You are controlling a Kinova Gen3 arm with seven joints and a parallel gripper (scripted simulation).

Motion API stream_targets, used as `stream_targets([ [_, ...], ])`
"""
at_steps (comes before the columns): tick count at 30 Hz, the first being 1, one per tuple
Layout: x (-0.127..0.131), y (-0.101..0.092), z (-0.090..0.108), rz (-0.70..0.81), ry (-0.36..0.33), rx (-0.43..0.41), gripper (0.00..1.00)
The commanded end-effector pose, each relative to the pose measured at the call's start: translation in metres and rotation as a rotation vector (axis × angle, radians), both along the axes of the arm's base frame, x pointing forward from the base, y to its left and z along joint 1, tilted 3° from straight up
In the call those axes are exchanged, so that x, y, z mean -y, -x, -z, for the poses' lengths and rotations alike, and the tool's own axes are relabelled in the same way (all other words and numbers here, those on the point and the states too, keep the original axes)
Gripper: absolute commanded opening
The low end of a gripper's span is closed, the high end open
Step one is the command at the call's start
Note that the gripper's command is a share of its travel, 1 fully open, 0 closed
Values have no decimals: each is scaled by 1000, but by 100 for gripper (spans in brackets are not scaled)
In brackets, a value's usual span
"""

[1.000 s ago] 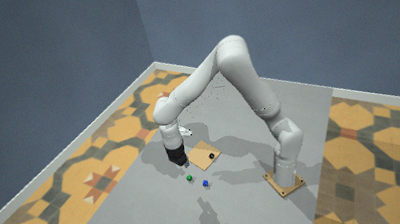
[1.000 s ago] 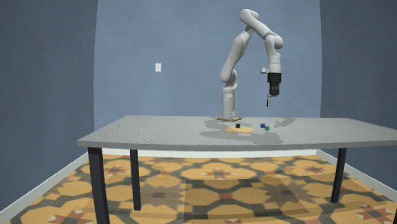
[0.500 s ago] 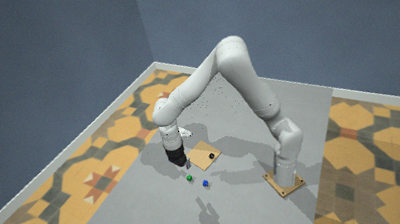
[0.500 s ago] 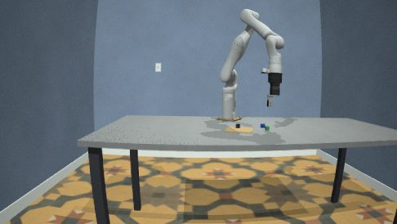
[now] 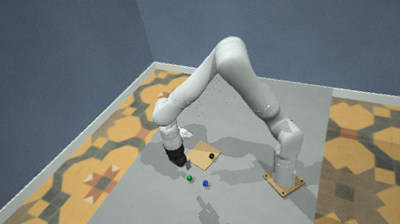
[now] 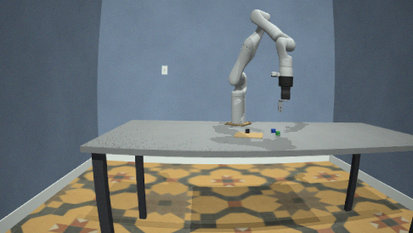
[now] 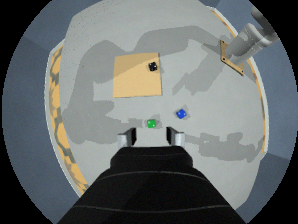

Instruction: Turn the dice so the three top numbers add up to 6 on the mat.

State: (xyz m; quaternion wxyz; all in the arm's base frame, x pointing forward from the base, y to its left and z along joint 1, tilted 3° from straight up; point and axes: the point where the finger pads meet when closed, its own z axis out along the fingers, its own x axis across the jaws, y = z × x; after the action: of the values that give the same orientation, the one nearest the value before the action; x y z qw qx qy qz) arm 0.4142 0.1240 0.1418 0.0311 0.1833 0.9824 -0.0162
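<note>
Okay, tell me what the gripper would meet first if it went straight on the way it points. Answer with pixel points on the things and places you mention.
The gripper (image 5: 188, 165) (image 6: 280, 106) (image 7: 151, 133) points down, so probably the gray table top (image 5: 118, 211) (image 6: 170, 138) (image 7: 220, 110). The green die (image 5: 189, 178) (image 6: 278, 133) (image 7: 151, 123) looks close to that line; depth is unclear, so a touch there is possible.
</note>
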Motion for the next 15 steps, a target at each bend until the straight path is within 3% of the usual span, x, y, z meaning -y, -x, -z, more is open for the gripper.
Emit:
stream_targets([
  [1, 1, 1, 3, 48, 0, -2, 100],
  [6, 2, 3, 6, 146, -7, -3, 100],
  [15, 6, 8, 20, 547, -28, 0, 100],
])
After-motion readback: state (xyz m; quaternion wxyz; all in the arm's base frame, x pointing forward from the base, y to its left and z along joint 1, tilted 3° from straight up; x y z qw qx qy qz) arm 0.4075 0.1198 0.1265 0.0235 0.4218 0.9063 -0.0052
